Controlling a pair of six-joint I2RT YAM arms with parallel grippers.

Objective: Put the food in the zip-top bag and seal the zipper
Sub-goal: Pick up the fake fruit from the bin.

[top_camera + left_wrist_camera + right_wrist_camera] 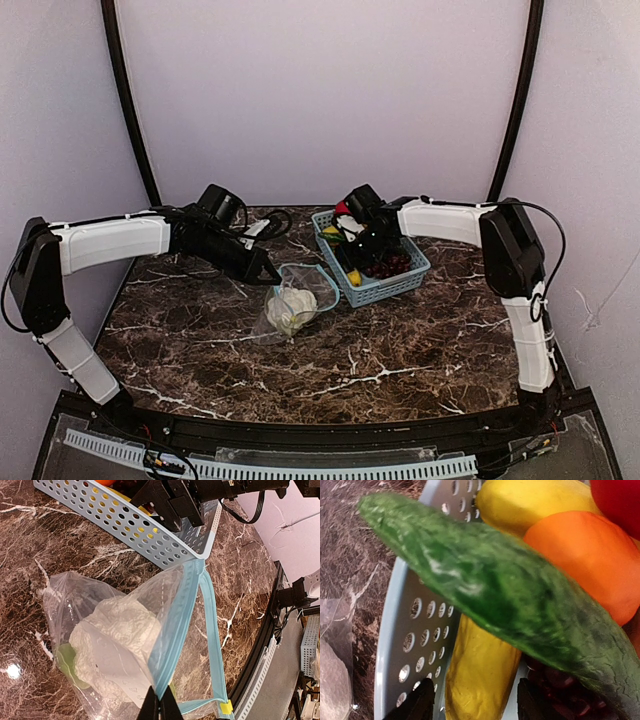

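The clear zip-top bag [300, 285] lies on the marble table with its mouth held up and open. My left gripper [268, 272] is shut on the far left side of the light-blue zipper [175, 625], its fingertips [161, 707] pinching the strip. Inside the bag [75, 590] are the white cauliflower [115, 630] and a small light-green piece [67, 660]. My right gripper [352, 250] is open inside the blue basket [385, 285]. In the right wrist view its jaws [476, 702] stand either side of the yellow banana [480, 670] without closing on it.
The basket [405, 630] also holds a green cucumber [510, 595] lying across the banana, an orange fruit [580, 555], a second yellow piece [530, 500], a red fruit [620, 500] and dark grapes [560, 685]. A yellow slider tab [226, 707] sits at the zipper's end.
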